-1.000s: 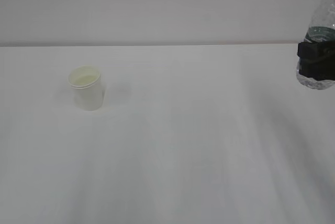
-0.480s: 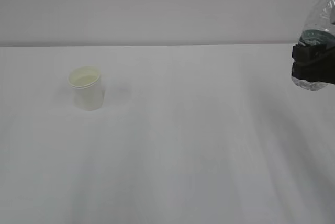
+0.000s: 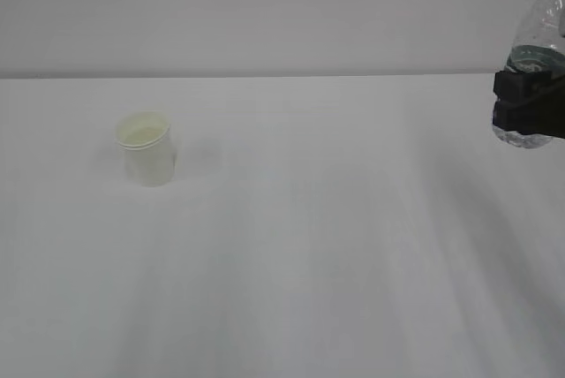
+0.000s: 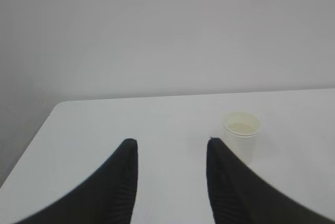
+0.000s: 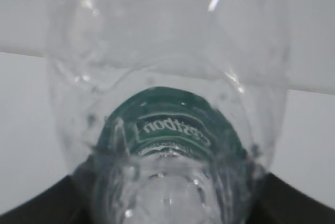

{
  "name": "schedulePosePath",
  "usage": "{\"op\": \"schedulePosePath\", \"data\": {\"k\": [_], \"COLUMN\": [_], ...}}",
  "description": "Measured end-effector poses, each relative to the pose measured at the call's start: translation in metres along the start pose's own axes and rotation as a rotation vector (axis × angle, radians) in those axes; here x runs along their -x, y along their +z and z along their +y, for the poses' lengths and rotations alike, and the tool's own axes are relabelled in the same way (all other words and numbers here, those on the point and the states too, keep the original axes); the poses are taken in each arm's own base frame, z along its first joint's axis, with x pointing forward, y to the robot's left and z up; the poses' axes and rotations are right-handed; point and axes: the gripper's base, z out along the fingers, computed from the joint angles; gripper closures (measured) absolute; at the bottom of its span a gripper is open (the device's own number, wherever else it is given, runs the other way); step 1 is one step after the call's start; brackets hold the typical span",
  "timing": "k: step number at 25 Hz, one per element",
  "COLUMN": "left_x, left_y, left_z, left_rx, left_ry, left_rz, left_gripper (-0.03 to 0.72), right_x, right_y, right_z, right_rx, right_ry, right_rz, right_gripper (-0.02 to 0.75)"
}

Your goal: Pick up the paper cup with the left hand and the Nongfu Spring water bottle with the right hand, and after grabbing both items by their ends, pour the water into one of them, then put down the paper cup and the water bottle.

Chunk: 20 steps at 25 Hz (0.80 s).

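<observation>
White desk (image 3: 309, 245), bare wall: the paper cup (image 3: 146, 147) stands alone left; left gripper (image 4: 170, 148) gapes short of it, while right gripper (image 3: 528, 109) clamps the C'estbon water bottle (image 3: 538, 47) aloft (low down, leaving its neck free to pour).

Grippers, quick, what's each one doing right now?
Left gripper: open, empty, short of the paper cup.
Right gripper: closed on the C'estbon water bottle, held above the table.

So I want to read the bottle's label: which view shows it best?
The right wrist view: the bottle fills it, its green label facing the lens. The exterior view catches only a cropped part at the right edge. The left wrist view shows none.
</observation>
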Motion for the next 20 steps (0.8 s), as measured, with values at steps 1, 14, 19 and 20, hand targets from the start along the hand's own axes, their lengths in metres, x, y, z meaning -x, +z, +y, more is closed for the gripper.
{"op": "schedulePosePath", "data": {"k": [1,14,19,20], "left_x": [0.0000,0.0000,0.0000,0.0000], "left_y": [0.0000,0.0000,0.0000,0.0000], "left_z": [0.0000,0.0000,0.0000,-0.0001], "left_rx": [0.000,0.000,0.000,-0.001], "left_ry": [0.000,0.000,0.000,-0.002], "left_rz": [0.000,0.000,0.000,0.000], "left_gripper": [0.382,0.389,0.400,0.400], "right_x": [0.0000,-0.0050,-0.0046,-0.0041], "right_y": [0.0000,0.0052,0.0059,0.0059], "right_z": [0.0000,0.0007,0.0006,0.0005], "right_rx": [0.000,0.000,-0.002,-0.003], "right_ry": [0.000,0.000,0.000,0.000], "right_rz": [0.000,0.013,0.002,-0.003], "right_gripper": [0.335,0.335,0.335,0.335]}}
